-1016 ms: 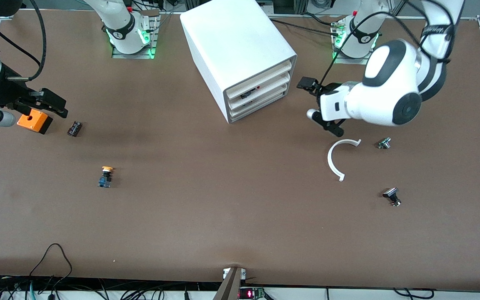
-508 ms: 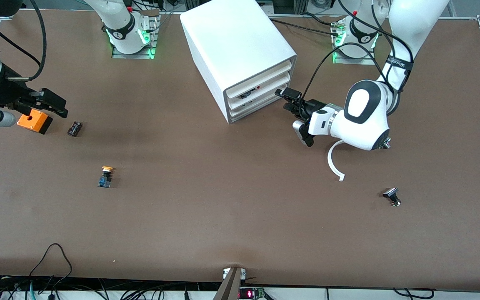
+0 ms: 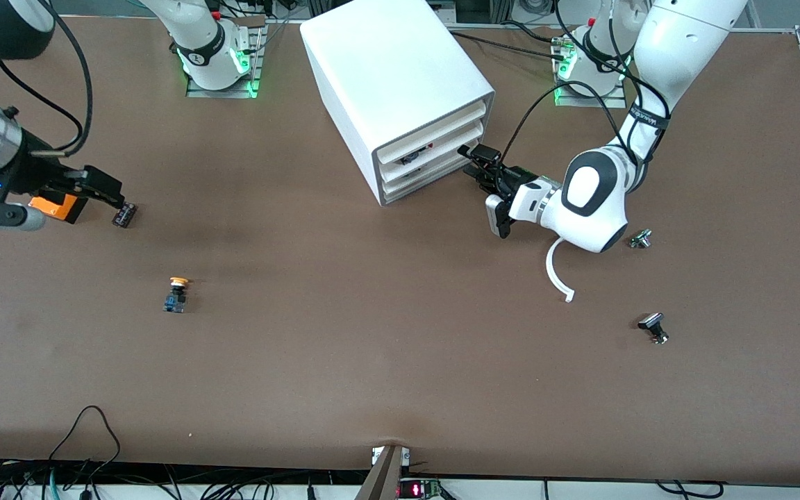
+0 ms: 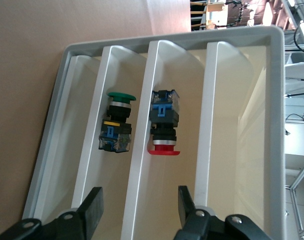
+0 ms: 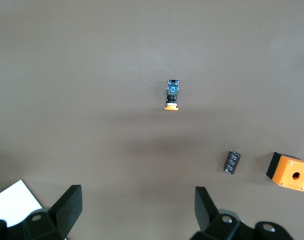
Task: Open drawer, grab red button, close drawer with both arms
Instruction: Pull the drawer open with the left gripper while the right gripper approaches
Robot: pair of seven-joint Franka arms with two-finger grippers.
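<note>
The white cabinet (image 3: 386, 62) stands at the table's robot side with all three drawers pushed in. The middle drawer (image 3: 445, 147) holds the red-capped button (image 4: 163, 122), which lies on its side; a speck of red (image 3: 430, 146) shows over the drawer's lip. The drawer beside it holds a green-capped button (image 4: 117, 122). My left gripper (image 3: 485, 182) is open just in front of the drawers. In the left wrist view (image 4: 139, 210) its fingers straddle the white lip between those two drawers. My right gripper (image 3: 105, 189) is open and empty over the table at the right arm's end.
An orange box (image 3: 53, 207) and a small black cylinder (image 3: 124, 214) lie under the right gripper. A yellow-capped button (image 3: 178, 294) lies nearer the front camera. A white C-shaped strip (image 3: 557, 267) and two small metal parts (image 3: 640, 239) (image 3: 653, 328) lie by the left arm.
The left arm has swung down and toward the cabinet, bringing its open gripper up to the drawer fronts. The right gripper has shifted slightly toward the black cylinder.
</note>
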